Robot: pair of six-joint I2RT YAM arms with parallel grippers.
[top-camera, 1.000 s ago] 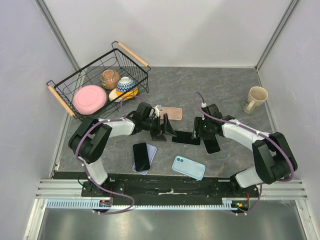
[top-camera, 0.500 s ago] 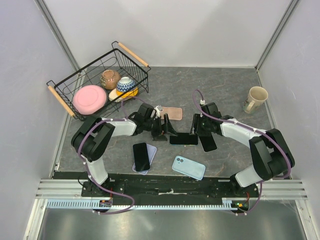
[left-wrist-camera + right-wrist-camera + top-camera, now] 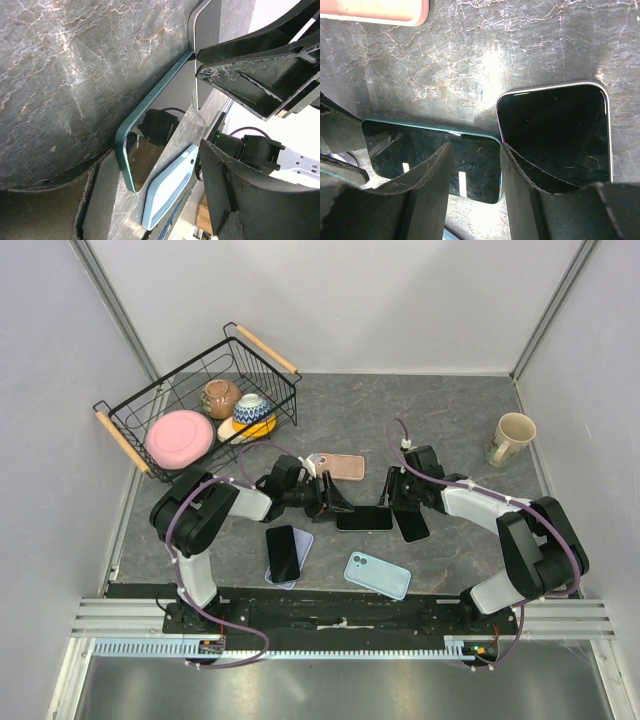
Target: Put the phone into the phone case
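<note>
The desk (image 3: 450,400) carries all items. A wire basket (image 3: 122,440) stands at its far left and holds a pink plate (image 3: 180,438), a bowl (image 3: 250,407) and a jar (image 3: 220,397). The left arm (image 3: 245,498) and right arm (image 3: 480,505) extend inward, and their tips face each other across the teal phone (image 3: 365,518). The left jaws are released and grasp nothing; in the left wrist view the teal phone (image 3: 145,150) lies flat beyond the spread fingers (image 3: 260,75). The right jaws are likewise released and empty, with one finger (image 3: 530,200) over the right end of the teal phone (image 3: 415,145) and the other just beyond it; contact cannot be determined. The teal phone lies screen up on the bare desk, apart from every case. A silver phone (image 3: 418,527) lies just beside its right end, under the right arm. Near the front edge, a black phone (image 3: 282,553) rests on a lilac case (image 3: 304,543), with a blue case (image 3: 378,575) to its right. A pink case (image 3: 340,467) lies just behind the left arm's tip. A mug (image 3: 513,437) stands at the far right.
</note>
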